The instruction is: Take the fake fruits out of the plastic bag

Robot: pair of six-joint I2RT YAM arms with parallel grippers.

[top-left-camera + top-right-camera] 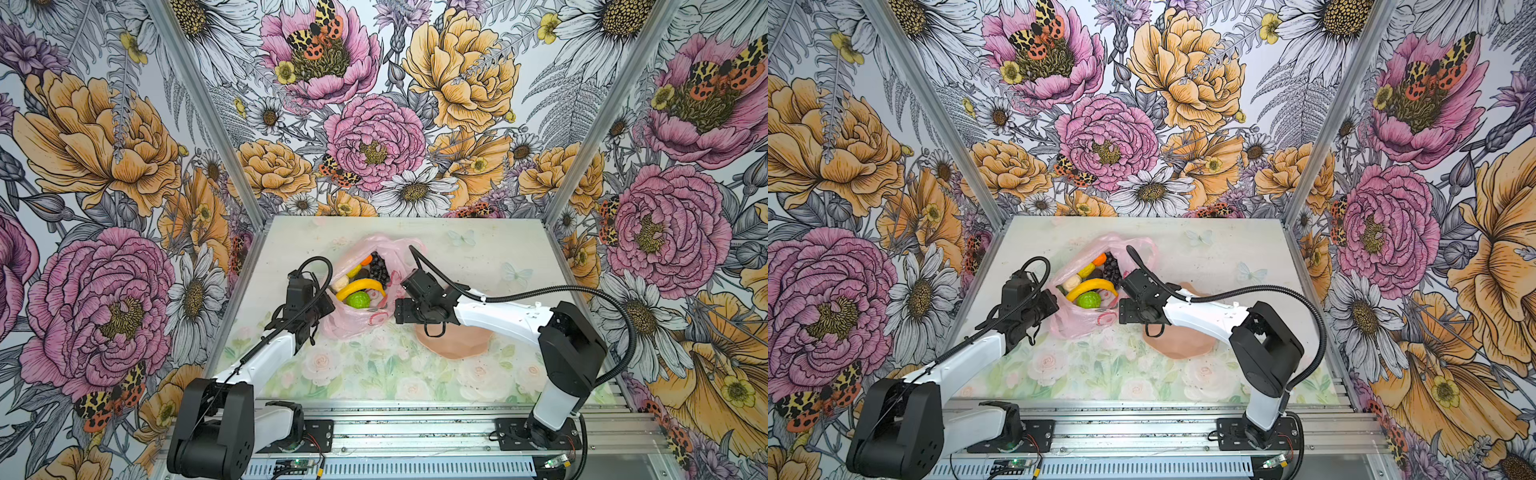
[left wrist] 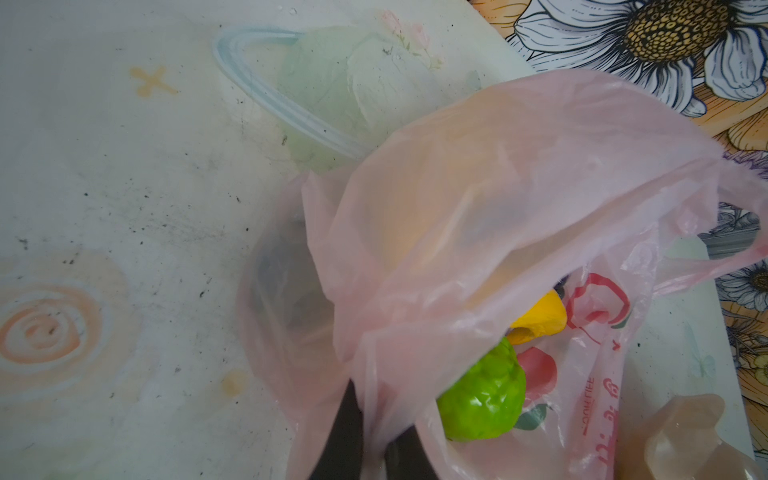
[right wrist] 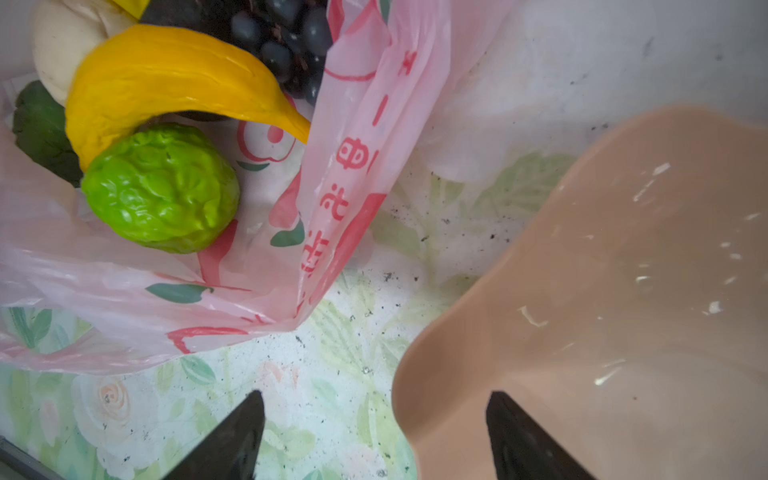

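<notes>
Left claw point(image 2: 370, 428): closed on the left rim of the bag point(image 1: 349, 326), thin film pinched between the fingers.

Bag: mid-table point(image 1: 478, 257), long axis near-to-far, mouth gaping upward. Thin translucent pale-pink film, crinkly, with red-and-white printed circles and red lettering.

Every fruit in view is inside the bag:
- banana point(image 1: 360, 286) lies across the mouth with its long axis left-right. It arches toward the back wall and both tips point to the near side. Smooth yellow-orange skin with lengthwise ridges.
- pear point(image 3: 62, 41): cream, matte, at the banana's left end.
- green citrus point(image 3: 162, 187): bright, bumpy, glossy, tucked in the banana's curve and touching it.
- orange point(image 1: 366, 260): small, at the far end of the mouth.
- grape bunch point(image 1: 378, 269): dark round beads, just beside the orange on the right.

Right claw point(image 3: 378, 415): just right of the bag, fingers wide apart and empty, one tip over the table and one over the plate point(image 3: 623, 291).

Plate: peach, smooth, wavy rim, right of the bag, not touching it.
</notes>
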